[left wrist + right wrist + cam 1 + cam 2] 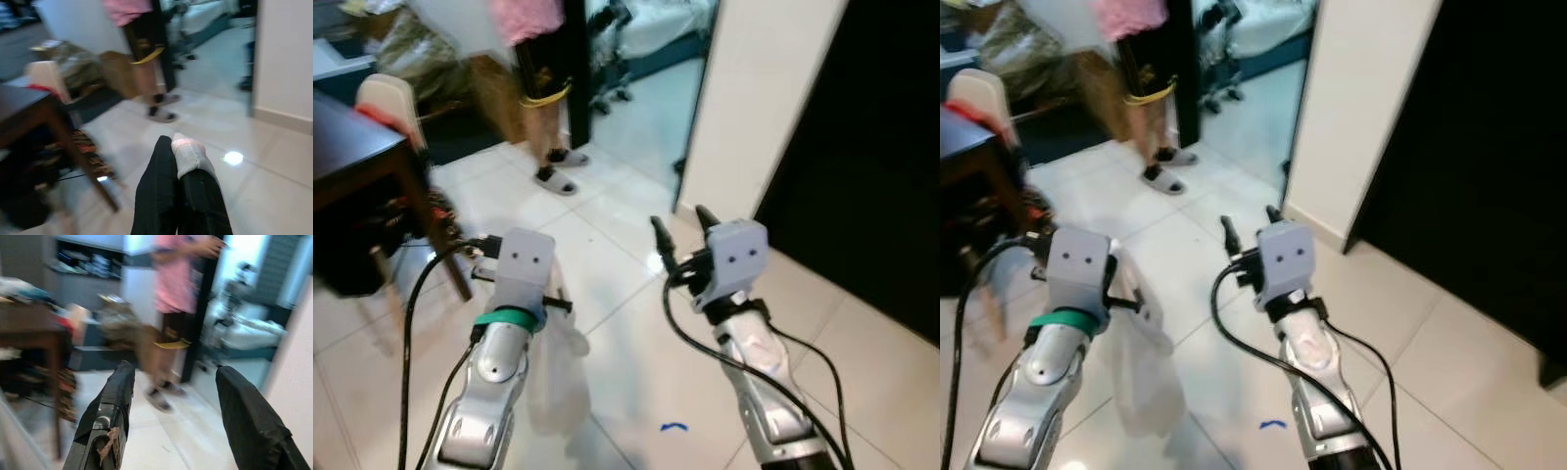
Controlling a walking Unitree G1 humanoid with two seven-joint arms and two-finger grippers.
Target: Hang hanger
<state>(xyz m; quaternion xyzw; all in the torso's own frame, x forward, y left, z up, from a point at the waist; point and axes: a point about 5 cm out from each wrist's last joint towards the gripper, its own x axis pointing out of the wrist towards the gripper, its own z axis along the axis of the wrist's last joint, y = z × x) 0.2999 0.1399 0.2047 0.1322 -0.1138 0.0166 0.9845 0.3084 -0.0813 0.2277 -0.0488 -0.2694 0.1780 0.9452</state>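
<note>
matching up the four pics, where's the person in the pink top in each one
Left eye view: person at top, left of centre, slippers on the tile.
Right eye view: same person at top, further left.
Left wrist view: person at top centre, beyond the left gripper.
Right wrist view: person between the right gripper's fingers.
Shared landmark: dark table, on the robot's left of the person.

The left tool (1108, 262) at eight o'clock holds a white plastic bag (1141, 372); the right tool (1252, 223), fingers apart, points toward a person (1146, 69) at eleven.
</note>
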